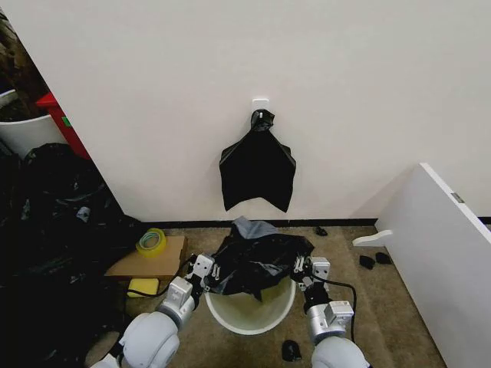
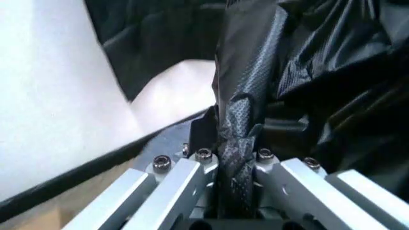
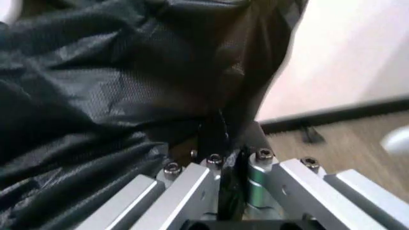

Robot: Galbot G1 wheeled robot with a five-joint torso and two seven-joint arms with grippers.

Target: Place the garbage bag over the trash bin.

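Note:
The glossy black garbage bag (image 1: 259, 261) is stretched between both grippers above the far half of the cream-white trash bin (image 1: 249, 314) on the floor. My left gripper (image 1: 209, 270) holds the bag's left edge, and in the left wrist view a twisted strip of the garbage bag (image 2: 238, 143) is pinched between the shut jaws. My right gripper (image 1: 305, 270) holds the right edge, and the right wrist view shows the garbage bag's (image 3: 128, 96) film clamped between its jaws. The bin's near rim and inside are uncovered.
A flat black bundle (image 1: 258, 165) hangs from a wall hook behind the bin. A heap of black bags (image 1: 54, 230) fills the left. A cardboard piece (image 1: 149, 261) with a yellow tape roll (image 1: 152, 241) lies left of the bin. A white panel (image 1: 441, 253) leans at the right.

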